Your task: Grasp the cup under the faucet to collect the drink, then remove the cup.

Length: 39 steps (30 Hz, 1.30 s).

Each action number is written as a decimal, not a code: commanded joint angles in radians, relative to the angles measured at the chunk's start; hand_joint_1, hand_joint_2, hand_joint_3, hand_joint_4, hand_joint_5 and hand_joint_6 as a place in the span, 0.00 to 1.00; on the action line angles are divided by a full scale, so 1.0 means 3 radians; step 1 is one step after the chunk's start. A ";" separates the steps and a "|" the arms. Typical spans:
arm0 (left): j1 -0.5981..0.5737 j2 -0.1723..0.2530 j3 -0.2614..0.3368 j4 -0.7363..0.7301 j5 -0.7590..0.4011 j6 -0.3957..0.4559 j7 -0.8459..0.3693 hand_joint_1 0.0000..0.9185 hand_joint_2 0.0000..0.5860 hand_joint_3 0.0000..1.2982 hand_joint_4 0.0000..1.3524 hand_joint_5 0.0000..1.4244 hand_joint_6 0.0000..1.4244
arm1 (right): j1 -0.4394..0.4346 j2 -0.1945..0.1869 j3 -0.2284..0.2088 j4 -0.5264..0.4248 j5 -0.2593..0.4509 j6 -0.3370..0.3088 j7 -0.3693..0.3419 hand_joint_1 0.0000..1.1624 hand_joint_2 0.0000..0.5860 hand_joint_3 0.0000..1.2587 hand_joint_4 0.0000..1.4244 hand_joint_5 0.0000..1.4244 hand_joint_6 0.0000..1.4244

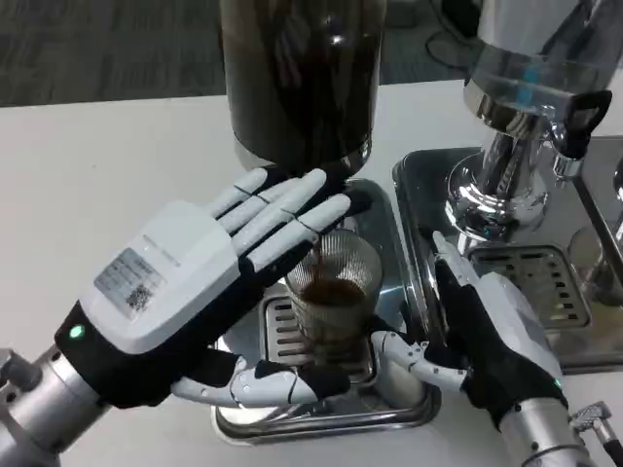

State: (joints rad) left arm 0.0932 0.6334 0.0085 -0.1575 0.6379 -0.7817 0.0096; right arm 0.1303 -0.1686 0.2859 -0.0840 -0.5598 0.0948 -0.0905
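A ribbed glass cup [336, 292] stands on the drip tray [389, 413] under the dark dispenser [302, 78], partly filled with brown drink. A thin dark stream falls into it. My left hand [185, 292] lies over the cup's left side. Its straight, spread fingers [292, 209] reach up to the black faucet [352, 195], and its thumb [268, 384] lies in front of the cup's base. My right hand [496, 336] is to the right of the cup with its fingers straight and apart from the glass. Its thumb [404, 355] touches the cup's lower right side.
A second steel tray [584, 360] with a slotted grate holds a chrome and clear dispenser [521, 107] at the right. A raised rim divides the two trays close behind my right hand. White tabletop stretches to the left and along the front edge.
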 commanded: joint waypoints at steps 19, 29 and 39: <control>0.0278 -0.0477 0.0502 -0.0070 -0.0008 0.0308 0.0644 0.00 0.29 0.00 0.00 0.00 0.00 | 0.0063 -0.0023 -0.0027 -0.0021 0.0112 -0.0069 0.0062 0.49 0.39 0.00 0.00 0.00 0.06; 0.0603 -0.0764 0.0737 0.0397 -0.0424 0.0228 0.0942 0.00 0.28 0.00 0.00 0.00 0.00 | 0.0140 -0.0012 -0.0029 -0.0049 0.0169 -0.0207 0.0004 0.49 0.39 0.00 0.00 0.00 0.06; 0.0642 -0.0707 0.0556 0.1313 -0.0190 0.0160 0.1167 0.00 0.27 0.00 0.00 0.00 0.00 | 0.0173 0.0187 -0.0054 0.0120 0.0445 -0.0559 -0.0167 0.51 0.38 0.00 0.00 0.00 0.07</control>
State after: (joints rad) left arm 0.2978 0.4026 0.2022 0.1800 0.5609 -0.7320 0.3516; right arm 0.1811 -0.1290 0.2743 -0.0730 -0.4546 -0.0271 -0.1233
